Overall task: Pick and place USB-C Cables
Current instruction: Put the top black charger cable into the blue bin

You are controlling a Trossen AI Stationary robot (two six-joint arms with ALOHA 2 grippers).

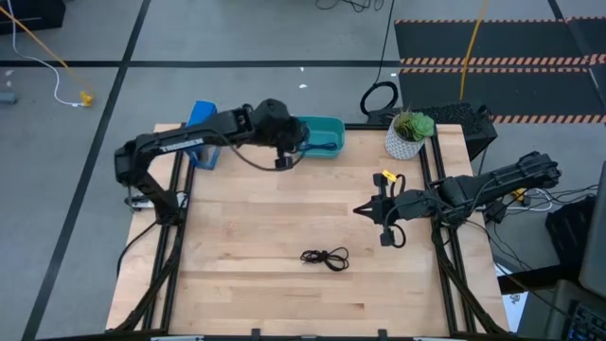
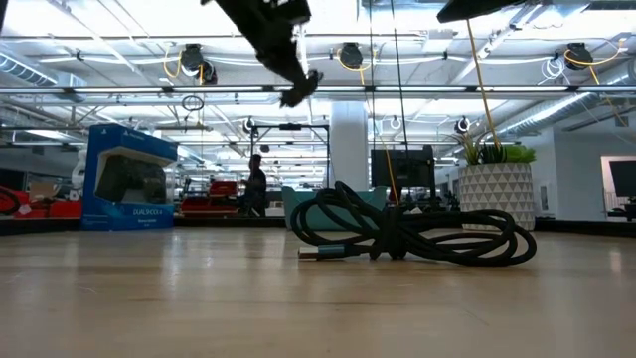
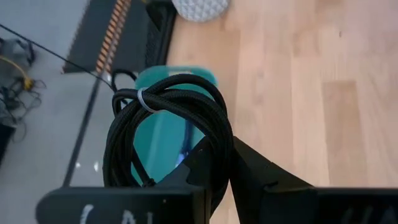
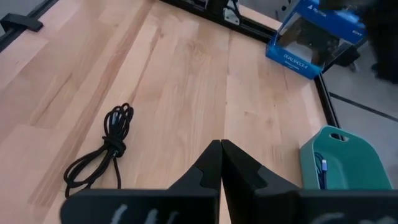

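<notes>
The left gripper [image 3: 214, 171] grips a tightly coiled black braided USB-C cable [image 3: 168, 118] above the teal plastic bin [image 1: 322, 135], which holds a bluish cable [image 4: 323, 171]. The right gripper [image 4: 221, 163] hovers closed over the wooden worktop [image 1: 284, 208], near a loose black cable bundle [image 1: 326, 258].

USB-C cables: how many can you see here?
3: a black coil held in the left gripper above the teal bin, a bluish one inside it, a loose black one on the table.
</notes>
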